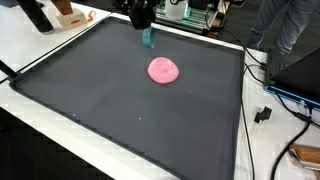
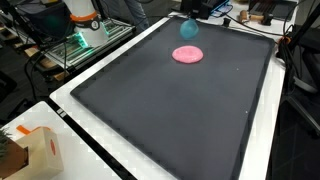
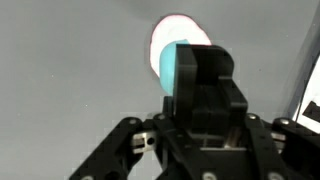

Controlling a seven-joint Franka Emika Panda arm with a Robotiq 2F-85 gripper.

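Note:
My gripper point(image 1: 143, 22) hangs over the far part of a large black mat point(image 1: 120, 110) and is shut on a small teal object point(image 1: 148, 38). The teal object is held a little above the mat in both exterior views point(image 2: 188, 28). A flat round pink disc point(image 1: 163, 70) lies on the mat just in front of the gripper, and it also shows in an exterior view point(image 2: 187, 55). In the wrist view the teal object point(image 3: 172, 65) sits against the black finger of my gripper point(image 3: 195, 75), with the pink disc point(image 3: 165, 28) on the mat beyond it.
The mat point(image 2: 170, 120) lies on a white table point(image 1: 60, 135). A cardboard box point(image 2: 30, 152) stands at a table corner. Cables and a plug point(image 1: 264, 115) lie along one side. A person point(image 1: 292, 25) stands by the far edge, and equipment point(image 2: 85, 20) stands behind.

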